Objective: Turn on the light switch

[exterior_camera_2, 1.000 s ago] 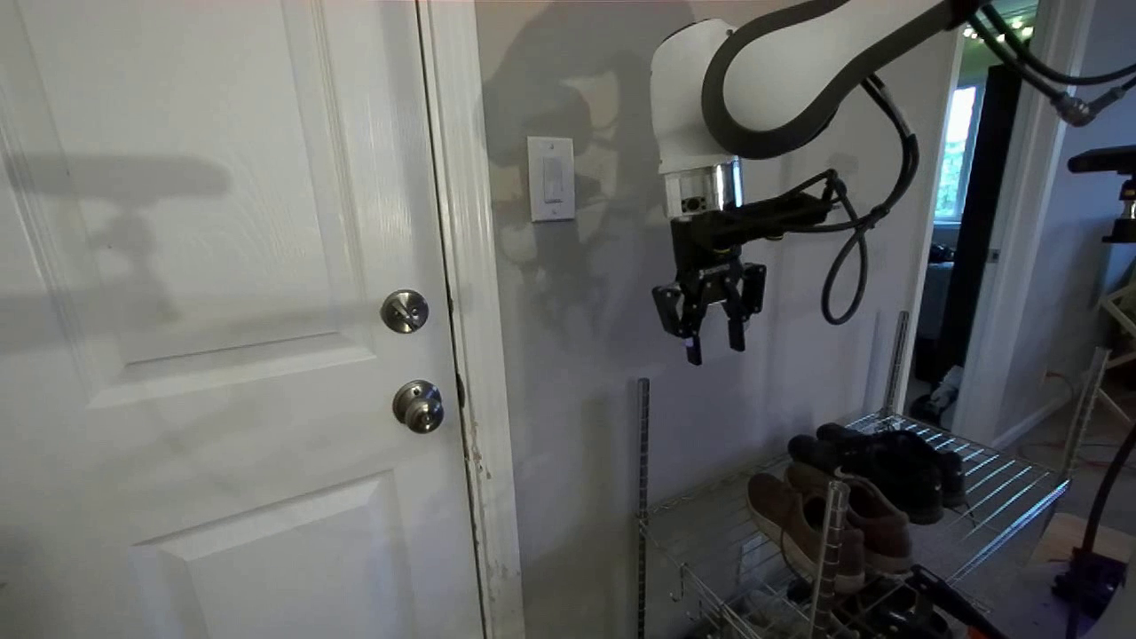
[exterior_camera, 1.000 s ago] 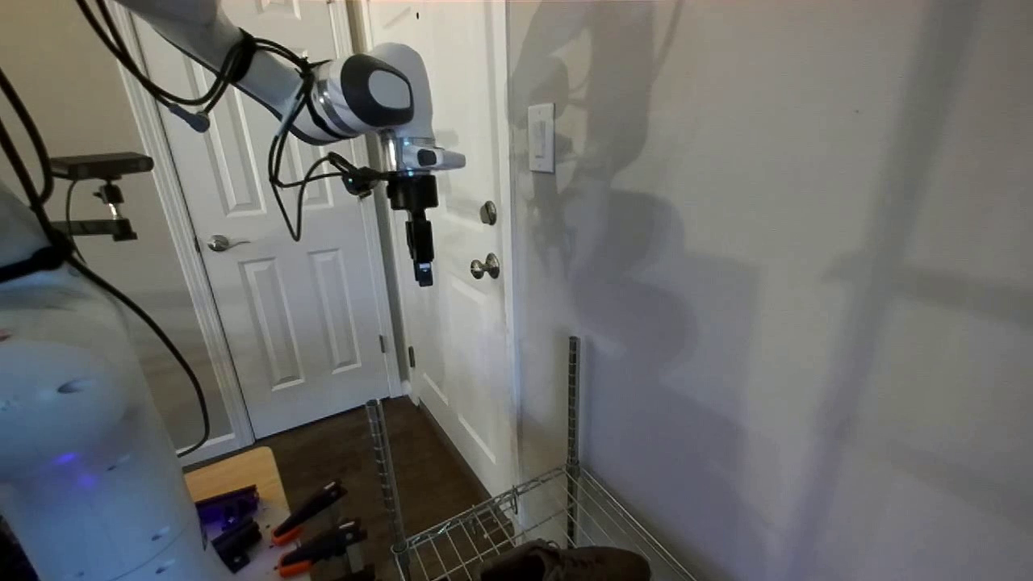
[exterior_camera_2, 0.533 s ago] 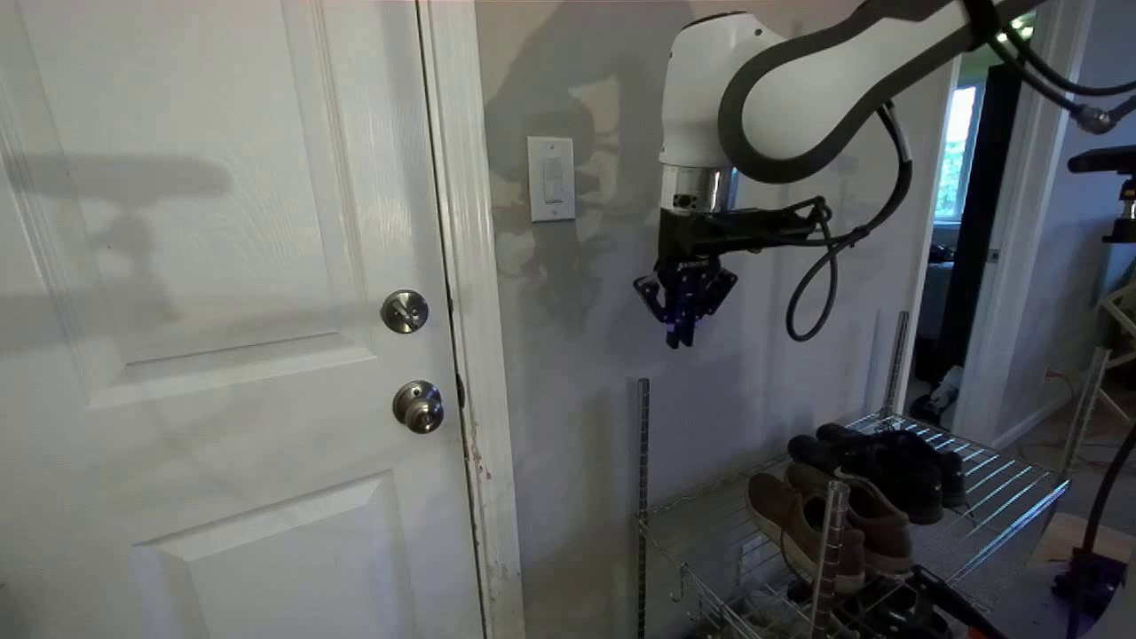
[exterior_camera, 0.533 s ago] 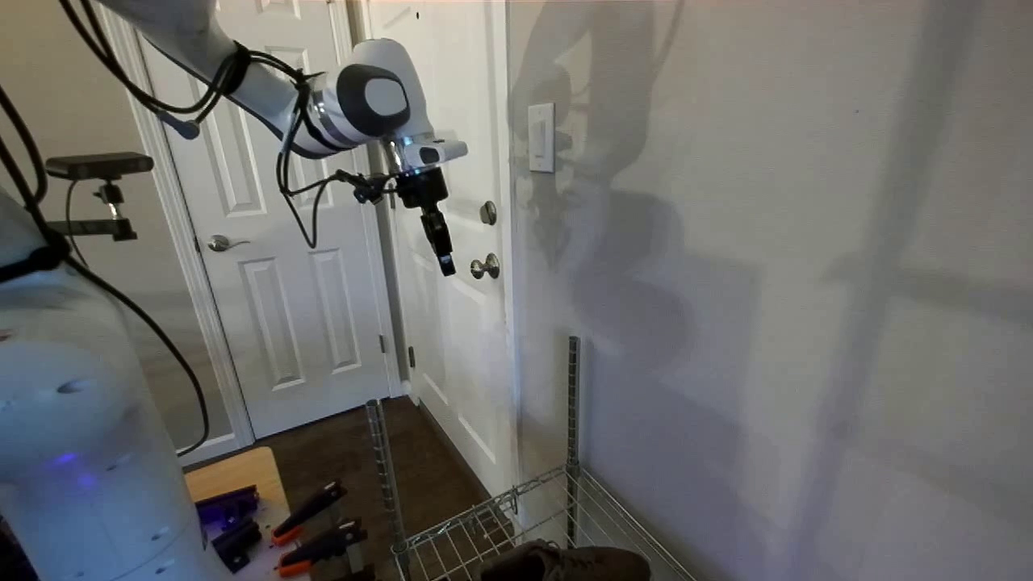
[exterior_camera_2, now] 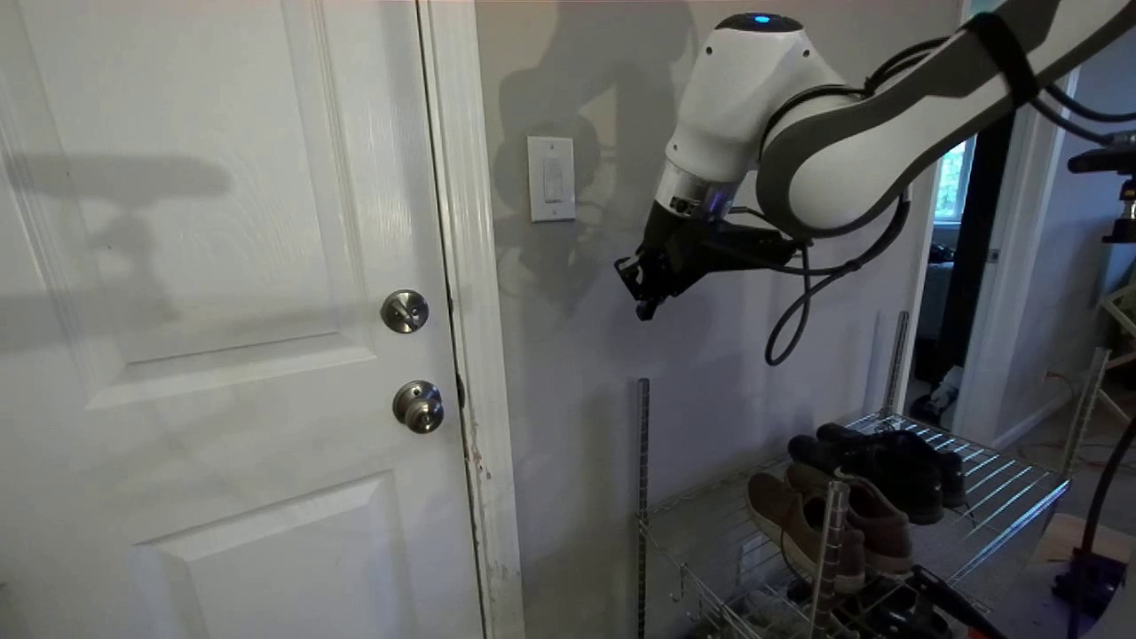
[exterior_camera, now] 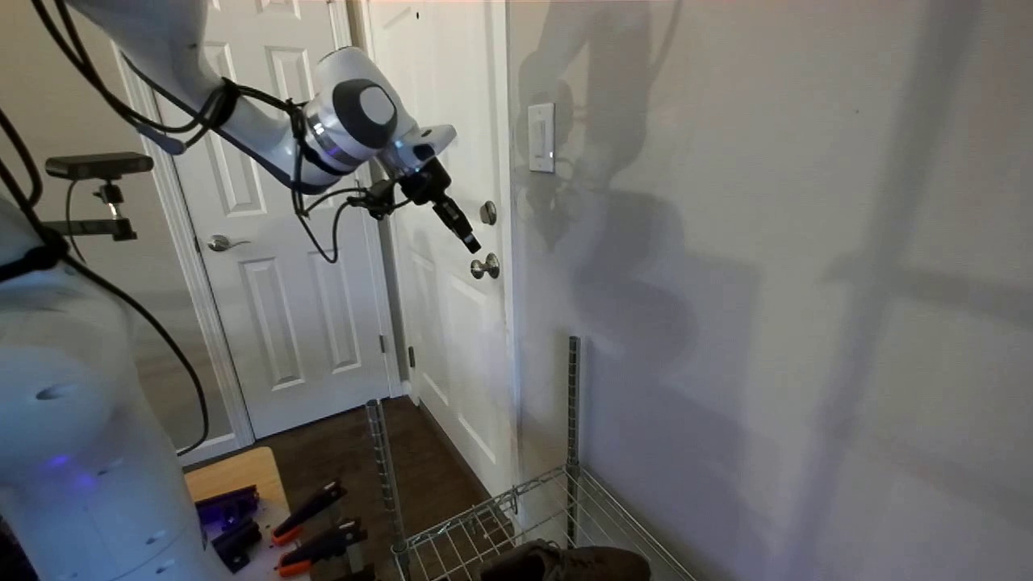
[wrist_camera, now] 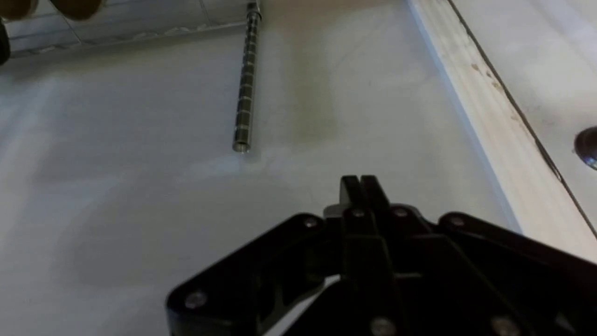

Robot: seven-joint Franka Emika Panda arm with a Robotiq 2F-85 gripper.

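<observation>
Here, angular black pincer (wrist_camera: 359,179) apart from rectangular light switch (exterior_camera_2: 552,179)

The room is dim. In both exterior views, broad, soft-edged shadows of the robot arm (exterior_camera: 359,117) lie across the greyish wall (exterior_camera: 807,202). A far window (exterior_camera_2: 952,182) at right glows bright, the metal doorknob (exterior_camera_2: 418,406) glints, and the wrist view is blurry, its gripper (wrist_camera: 358,178) nearly black.

light switch (exterior_camera_2: 552,178): white | end effector (wrist_camera: 359,179): black | door (exterior_camera_2: 222,240): white | knob (exterior_camera_2: 418,407): silver | shoes (exterior_camera_2: 794,524): brown, black | shelf (exterior_camera: 460,519): silver grid | post (wrist_camera: 246,86): grey, ringed
</observation>
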